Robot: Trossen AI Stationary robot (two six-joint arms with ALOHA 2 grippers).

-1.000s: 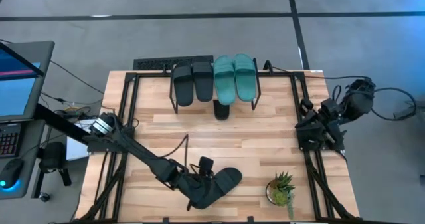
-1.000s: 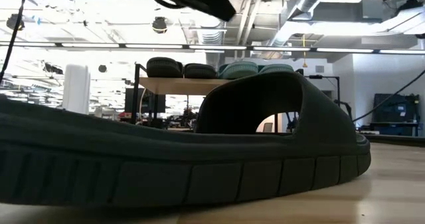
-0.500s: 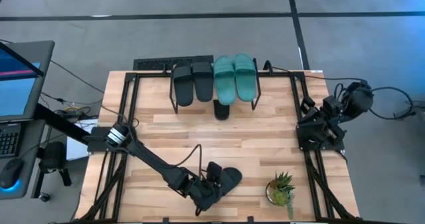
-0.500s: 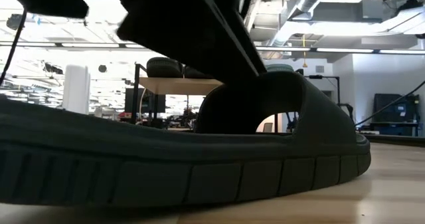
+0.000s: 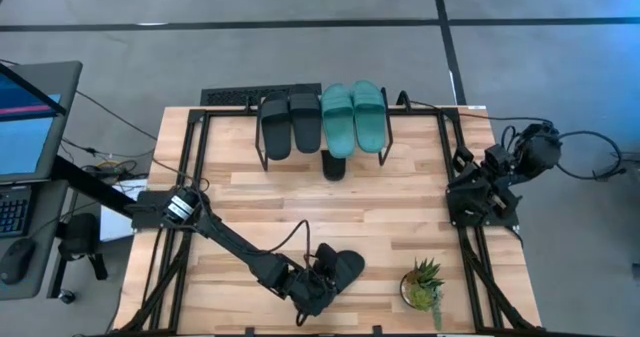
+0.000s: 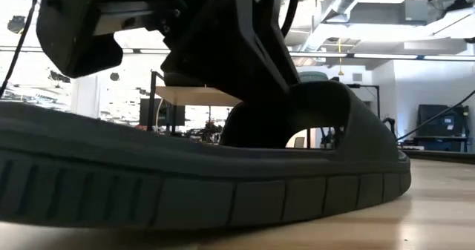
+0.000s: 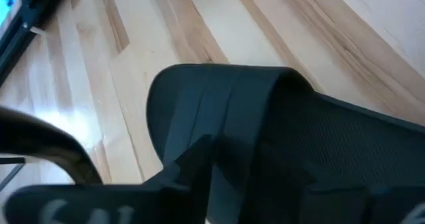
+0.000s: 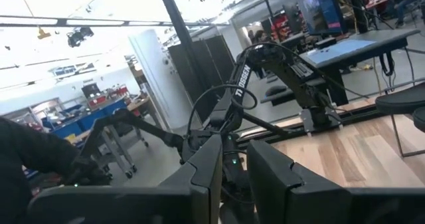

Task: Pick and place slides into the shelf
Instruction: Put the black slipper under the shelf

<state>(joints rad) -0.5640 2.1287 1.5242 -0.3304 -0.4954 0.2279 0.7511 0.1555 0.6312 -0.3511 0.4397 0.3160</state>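
Four slides on the shelf (image 5: pixel 322 98), two left.
Your left end effector (image 5: pixel 322 275) closes around a dark slide (image 5: pixel 343 269) on the worktop (image 5: pixel 400 217); another stands below the shelf.

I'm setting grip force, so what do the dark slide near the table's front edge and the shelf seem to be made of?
The dark slide looks like moulded rubber or foam: matte, one piece, with ribbed grooves along the sole's side. The left pincer is down on it. The shelf seems to have a light wood board on thin black legs, probably metal; four slides cover most of its top.
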